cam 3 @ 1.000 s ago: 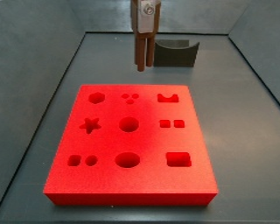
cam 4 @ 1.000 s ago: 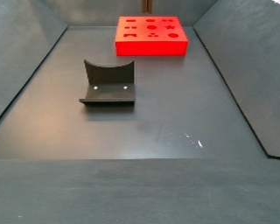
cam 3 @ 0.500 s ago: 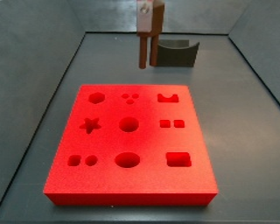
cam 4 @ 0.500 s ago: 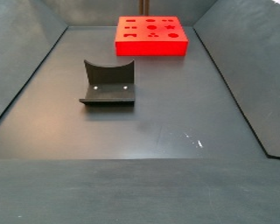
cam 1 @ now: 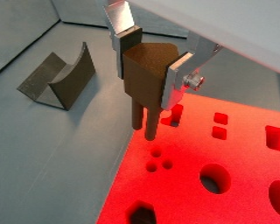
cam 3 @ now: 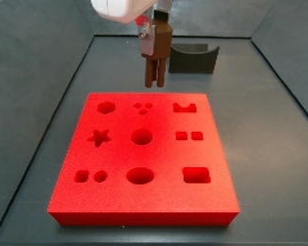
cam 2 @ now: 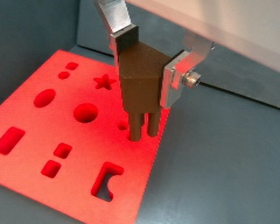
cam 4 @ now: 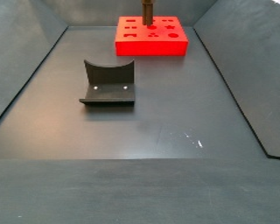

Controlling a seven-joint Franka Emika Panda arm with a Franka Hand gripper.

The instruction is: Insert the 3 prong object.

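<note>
My gripper is shut on the 3 prong object, a dark-brown block with thin pegs pointing down. Its silver fingers clamp the block's two sides. It hangs above the far edge of the red block, its pegs just short of the three small round holes. The other wrist view shows the same grip on the piece over the red block. In a side view the piece hovers above the block's back edge, behind the three holes. It also shows in a side view.
The red block has several other shaped sockets: star, circles, squares, rectangle. The dark fixture stands on the grey floor behind the block and shows in the other side view. Grey walls enclose the floor.
The gripper has come down with the piece toward the red block's back edge. The piece now shows in the second side view, where only its peg tips showed before.
</note>
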